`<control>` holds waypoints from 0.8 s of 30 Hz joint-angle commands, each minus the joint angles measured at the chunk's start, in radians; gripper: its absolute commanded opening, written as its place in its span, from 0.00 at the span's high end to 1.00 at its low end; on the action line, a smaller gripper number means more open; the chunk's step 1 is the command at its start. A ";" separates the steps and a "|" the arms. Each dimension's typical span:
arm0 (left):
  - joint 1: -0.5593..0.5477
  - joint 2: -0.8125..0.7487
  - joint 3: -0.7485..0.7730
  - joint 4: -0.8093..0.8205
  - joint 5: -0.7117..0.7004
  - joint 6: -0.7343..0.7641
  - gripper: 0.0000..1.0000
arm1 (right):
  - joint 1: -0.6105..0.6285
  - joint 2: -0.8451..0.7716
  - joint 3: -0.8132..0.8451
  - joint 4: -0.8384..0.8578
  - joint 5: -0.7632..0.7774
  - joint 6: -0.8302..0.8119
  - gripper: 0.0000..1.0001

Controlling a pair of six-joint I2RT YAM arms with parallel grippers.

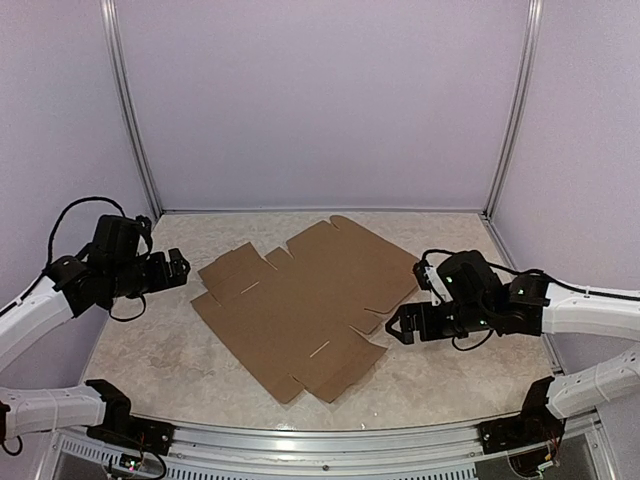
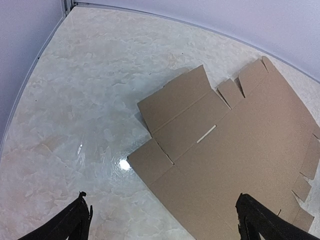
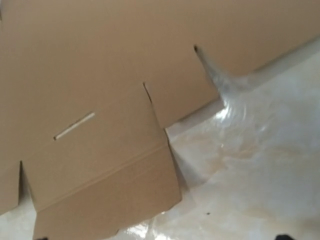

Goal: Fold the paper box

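From my console, the left fingers (image 2: 76, 221) are spread as wide as they go, one dark tip at each bottom corner of the wrist view. They hold nothing and hang above the near left edge of the paper box (image 1: 300, 300). The right fingers (image 1: 400, 323) are also wide open and empty, just beside the box's right edge; they do not touch it. The box lies flat and unfolded in the middle of the desk (image 1: 455, 372). It is a plain brown die-cut cardboard sheet, matte, with creased flaps, notched tabs and thin slots. The desk is glossy, pale and marbled.
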 commanded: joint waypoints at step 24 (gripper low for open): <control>-0.019 -0.097 -0.545 0.468 0.475 -0.625 0.01 | -0.106 0.190 -0.049 0.265 0.060 0.186 0.09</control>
